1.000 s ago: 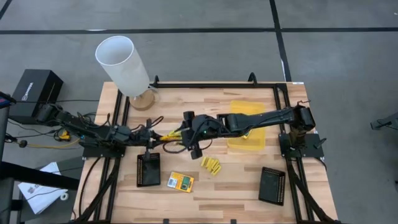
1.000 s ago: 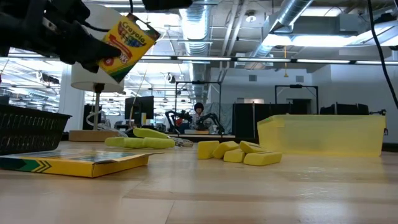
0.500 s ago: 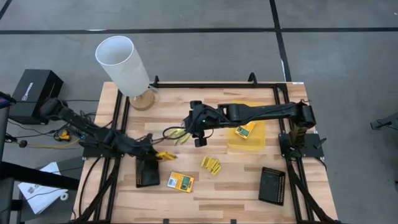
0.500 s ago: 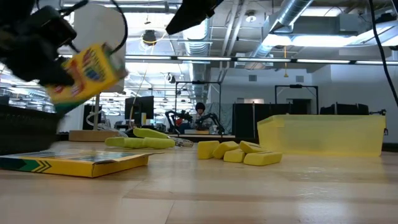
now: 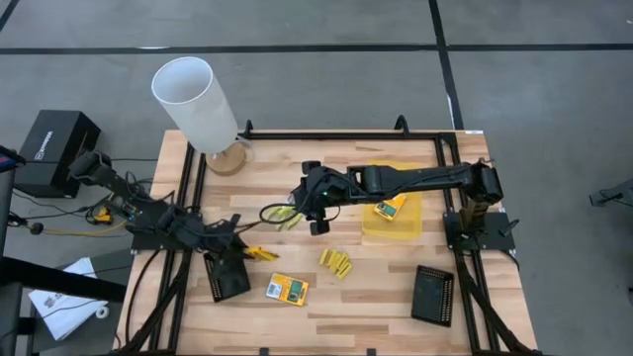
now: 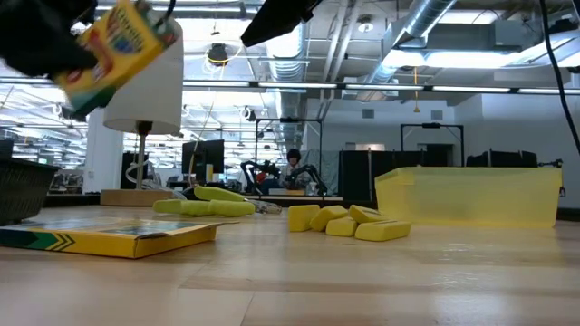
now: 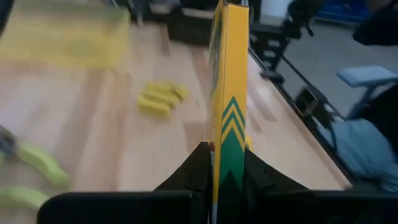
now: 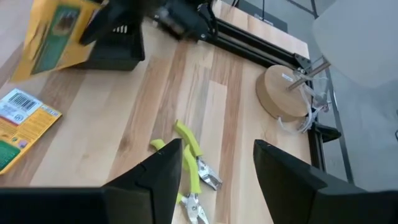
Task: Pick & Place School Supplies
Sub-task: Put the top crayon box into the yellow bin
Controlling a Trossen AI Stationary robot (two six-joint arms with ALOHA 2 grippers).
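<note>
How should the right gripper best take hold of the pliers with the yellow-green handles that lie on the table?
Probably from straight above, across the two handles of the pliers. They lie flat on the bare wood, handles close together, metal jaws small and low. The right gripper hovers open above them.

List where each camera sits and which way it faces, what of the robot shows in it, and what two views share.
High: overhead, straight down; both arms, wooden table.
Low: table height, level across; held crayon box up high.
Left wrist: behind left gripper, shut on the box edge.
Right wrist: above open right gripper, over the pliers.
Shared: low and left wrist both show the yellow sticks.
</note>
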